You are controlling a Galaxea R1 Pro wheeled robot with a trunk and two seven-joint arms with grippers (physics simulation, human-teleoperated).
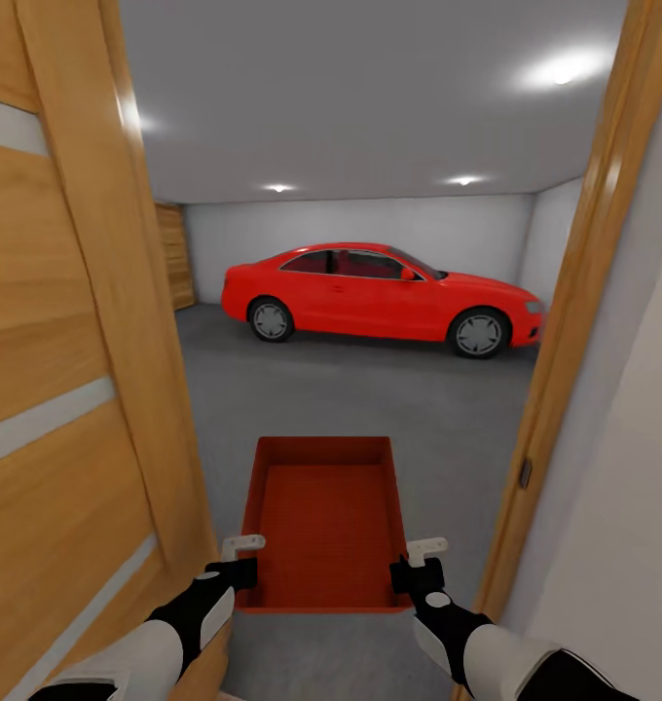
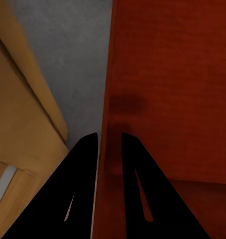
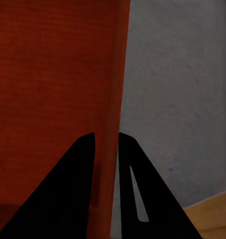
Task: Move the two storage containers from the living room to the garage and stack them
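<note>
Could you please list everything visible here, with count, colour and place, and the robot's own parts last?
storage container: one, orange-red, carried in the doorway, each side wall pinched by a hand
car: one, red, parked side-on by the garage's far wall
floor: one, grey concrete, from doorway to car
door: one, light wood with pale strips, open at left
door frame: one, light wood, at right
ceiling lights: several, white, in the garage's ceiling
left hand: one, black, shut on the left wall
right hand: one, black, shut on the right wall

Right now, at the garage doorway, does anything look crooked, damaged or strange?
Nothing stands out. The bin is level and empty, each side wall pinched by the left fingers and right fingers. The door is open, and the car is parked ahead on the floor.
</note>
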